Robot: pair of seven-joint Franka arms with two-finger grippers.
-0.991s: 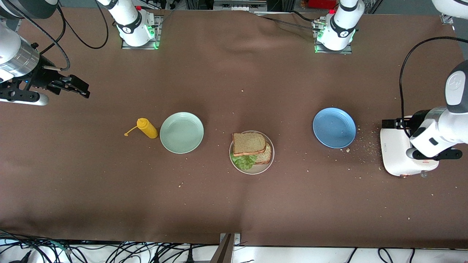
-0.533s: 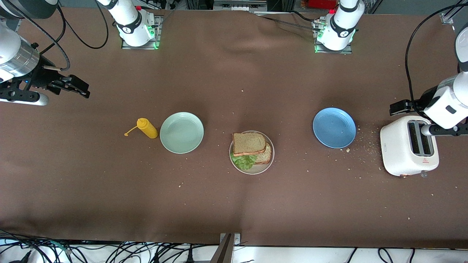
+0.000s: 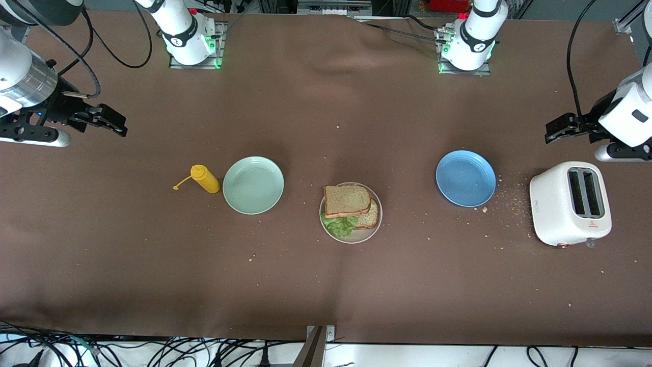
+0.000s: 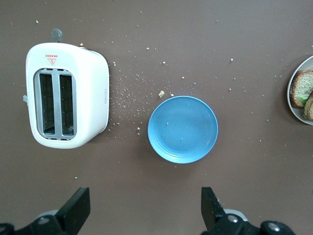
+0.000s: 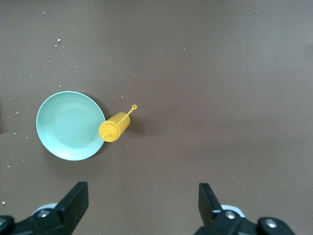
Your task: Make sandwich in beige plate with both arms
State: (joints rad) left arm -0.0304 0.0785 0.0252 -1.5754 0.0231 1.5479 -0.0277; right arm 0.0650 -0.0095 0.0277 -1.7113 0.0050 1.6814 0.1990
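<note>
- On the beige plate, mid-table and nearer the front camera than the other two plates, the sandwich looks assembled: a bread slice on top, lettuce showing at the camera-side edge, a second slice peeking out beneath.
- My left gripper hangs empty, jaws spread wide, over bare cloth at my left arm's end of the table, near the white toaster.
- My right gripper hangs just as wide and empty over the cloth at my right arm's end.
- From either gripper the sandwich lies inward toward the table's middle and closer to the front camera; the blue plate sits between it and my left gripper, the mint-green plate and yellow squeeze bottle between it and my right.
- Both grippers are well apart from the plate, neither clearly nearer.
- The top slice sits skewed toward my right arm's end, so any tidying nudge would, I judge, suit my right arm.
</note>
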